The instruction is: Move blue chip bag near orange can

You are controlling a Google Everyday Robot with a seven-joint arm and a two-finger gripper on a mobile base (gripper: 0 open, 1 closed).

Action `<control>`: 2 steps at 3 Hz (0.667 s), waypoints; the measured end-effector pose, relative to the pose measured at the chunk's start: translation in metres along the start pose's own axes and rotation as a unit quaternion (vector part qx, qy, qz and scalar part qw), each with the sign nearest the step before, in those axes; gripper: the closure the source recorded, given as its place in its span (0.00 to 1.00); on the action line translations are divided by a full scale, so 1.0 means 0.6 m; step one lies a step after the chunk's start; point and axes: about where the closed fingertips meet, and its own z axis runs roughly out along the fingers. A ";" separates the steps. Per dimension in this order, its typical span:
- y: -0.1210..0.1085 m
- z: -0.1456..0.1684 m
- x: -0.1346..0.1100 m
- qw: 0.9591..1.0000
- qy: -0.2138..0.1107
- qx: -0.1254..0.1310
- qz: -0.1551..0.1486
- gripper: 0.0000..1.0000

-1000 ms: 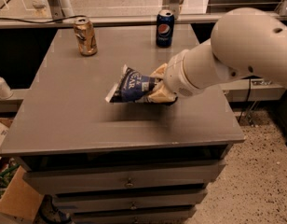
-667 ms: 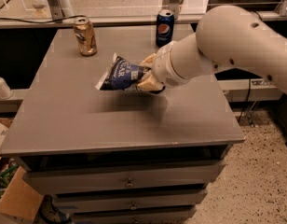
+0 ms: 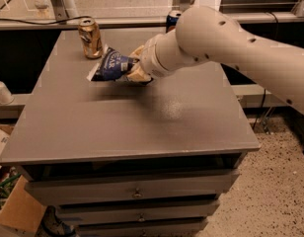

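Observation:
The blue chip bag is a crumpled navy foil bag with white lettering, held just above the grey tabletop. My gripper is shut on the bag's right end, with the big white arm reaching in from the right. The orange can stands upright at the table's back left, dented, golden-tan with a silver top. The bag's left tip is a short way in front of the can, not touching it.
A dark blue Pepsi can stands at the back of the table, mostly hidden behind my arm. A ledge with a cable runs behind the table. Drawers sit below the top. A cardboard box lies on the floor at lower left.
My gripper has carried the blue chip bag left and toward the back, from the table's middle to close beside the orange can. The cans have not moved.

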 end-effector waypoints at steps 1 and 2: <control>-0.043 0.040 -0.008 1.000 0.005 0.007 -0.021 1.00; -0.079 0.074 -0.006 0.999 0.015 0.010 -0.037 1.00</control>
